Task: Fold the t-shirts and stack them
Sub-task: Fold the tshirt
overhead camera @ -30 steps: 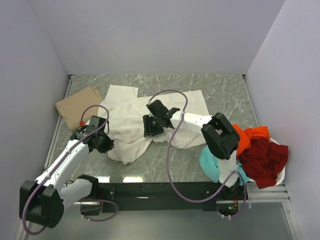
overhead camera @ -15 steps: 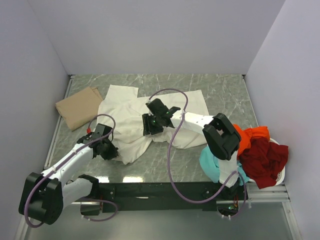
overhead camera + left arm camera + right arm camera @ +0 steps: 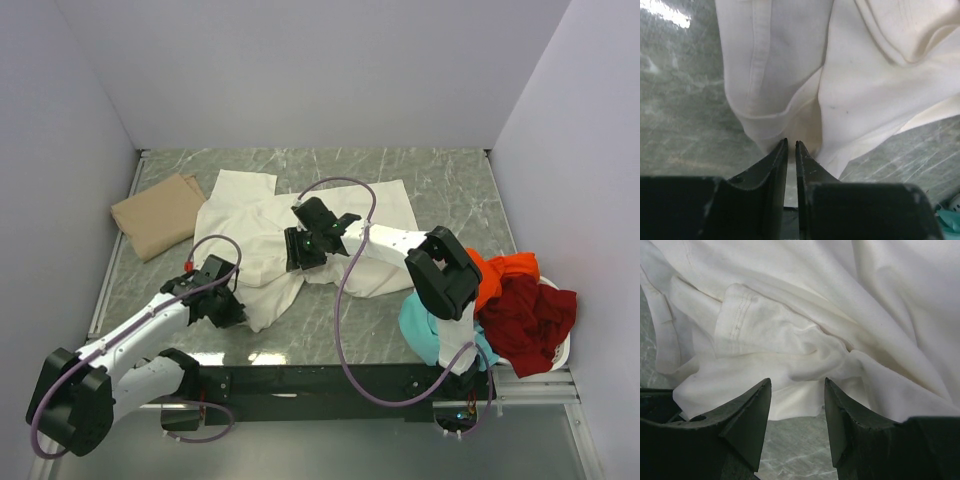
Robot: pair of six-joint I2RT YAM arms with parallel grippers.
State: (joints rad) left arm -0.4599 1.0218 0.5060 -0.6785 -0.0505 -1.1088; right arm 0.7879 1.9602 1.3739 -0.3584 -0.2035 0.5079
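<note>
The large cream-white t-shirt [image 3: 300, 235] lies crumpled in the middle of the table. My left gripper [image 3: 230, 310] is at the shirt's near-left corner; in the left wrist view its jaws [image 3: 791, 143] are shut, with the tips against the shirt's hem [image 3: 775, 120], and no cloth shows between them. My right gripper [image 3: 302, 256] is open, low over a bunched fold near the shirt's middle [image 3: 790, 340], with nothing held [image 3: 797, 385]. The tan t-shirt [image 3: 158, 213] lies folded at the far left. The orange [image 3: 505, 272], dark red [image 3: 528, 315] and teal [image 3: 430, 335] shirts are heaped at the right.
A white plastic basket [image 3: 562, 350] holds the heap at the table's near right edge. Grey walls close in the left, back and right. Bare marble table [image 3: 440, 190] shows at the back right and along the front edge [image 3: 330, 335].
My left gripper has moved right and toward the near edge, from the shirt's left side to its near-left corner. The shirt's near lobe has shifted a little right. The right gripper has not moved.
</note>
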